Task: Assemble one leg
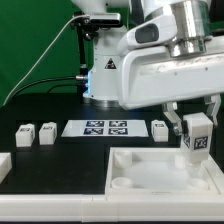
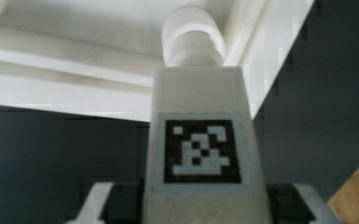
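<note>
Exterior view shows the end effector (image 1: 196,120) closed on the leg (image 1: 197,136), its two fingers pressing opposite sides of the block so that the tagged face looks outward. The leg hangs upright over the near corner of the white tray (image 1: 150,153) at the exterior view's right, probably because a round corner socket lies there. That socket shows just below the leg, and it cannot be told whether the leg's lower end touches the tray.

Wrist view looks along the leg (image 2: 201,110) from the fingers (image 2: 101,205) toward its rounded end, which shows against the tray (image 2: 51,60). This suggests it is being lined up for insertion.

Spare legs (image 1: 46,132) stand in a row with the marker board (image 1: 105,127) behind the tray, well apart from the grip and presumably staged for later steps. The worktop (image 1: 60,195) is matte black, and a green backdrop (image 1: 30,40) hangs behind the arm.
</note>
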Controlling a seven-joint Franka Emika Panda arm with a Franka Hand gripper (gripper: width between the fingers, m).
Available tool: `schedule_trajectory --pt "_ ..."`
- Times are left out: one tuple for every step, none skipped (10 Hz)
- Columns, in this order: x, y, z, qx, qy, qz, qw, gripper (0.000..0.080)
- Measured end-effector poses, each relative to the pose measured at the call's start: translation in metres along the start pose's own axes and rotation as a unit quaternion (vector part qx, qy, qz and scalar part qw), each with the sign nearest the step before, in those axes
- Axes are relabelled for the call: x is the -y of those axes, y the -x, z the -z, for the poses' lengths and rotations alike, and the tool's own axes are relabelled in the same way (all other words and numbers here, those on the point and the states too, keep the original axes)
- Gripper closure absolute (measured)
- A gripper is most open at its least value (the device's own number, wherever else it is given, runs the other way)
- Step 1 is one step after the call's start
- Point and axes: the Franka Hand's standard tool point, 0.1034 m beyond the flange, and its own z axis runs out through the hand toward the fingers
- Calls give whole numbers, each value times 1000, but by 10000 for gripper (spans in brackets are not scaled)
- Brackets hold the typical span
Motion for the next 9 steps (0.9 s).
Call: schedule_trajectory --pt "0 2 -7 0 0 -1 1000 506" --pt "-1 4 -12 -8 2 -2 1000 506" --pt "-1 4 -15 -13 3 -2 1000 506" --pt "-1 4 -15 -15 4 -2 1000 506" --pt "-1 4 -16 -15 4 -2 1000 506" --pt "0 4 -16 -15 3 -1 1000 505" --pt "1 4 -17 -15 3 -1 1000 505" --pt "1 4 -18 -17 3 -1 1000 506" --pt "1 6 -21 -16 3 -1 1000 506"
